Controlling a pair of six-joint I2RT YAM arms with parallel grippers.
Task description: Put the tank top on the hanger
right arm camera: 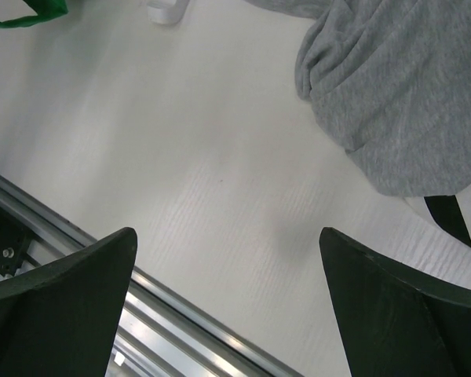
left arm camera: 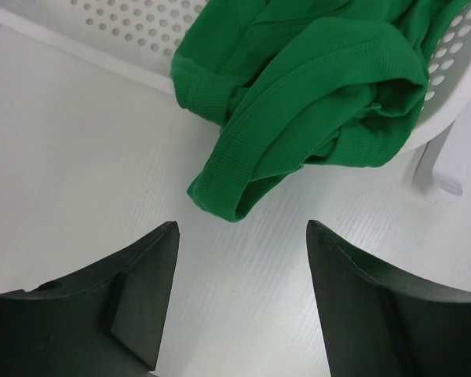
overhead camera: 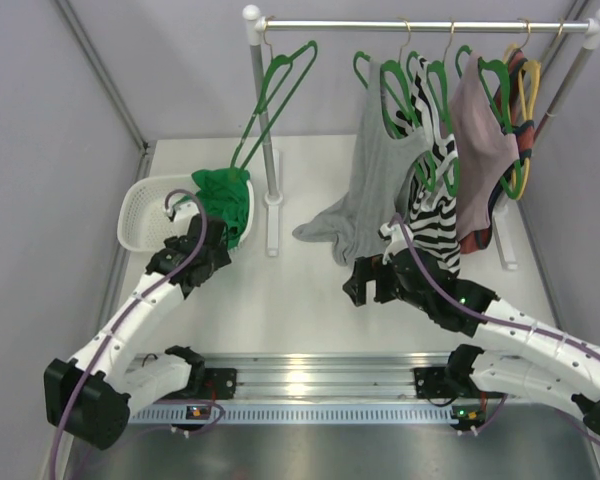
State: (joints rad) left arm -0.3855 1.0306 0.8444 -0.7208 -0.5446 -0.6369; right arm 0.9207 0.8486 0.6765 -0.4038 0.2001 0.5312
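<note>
Left wrist view showed the left gripper [left arm camera: 242, 236] wide open, holding nothing, just in front of the tank top [left arm camera: 298, 102]. The top lay bunched over the rim of a white basket [left arm camera: 118, 23] and spilled onto the table. The hanger [overhead camera: 277, 90] hung on the rail [overhead camera: 420, 24] above. The right gripper [right arm camera: 228, 236] was wide open and empty too, near a grey top [right arm camera: 400, 94].
</note>
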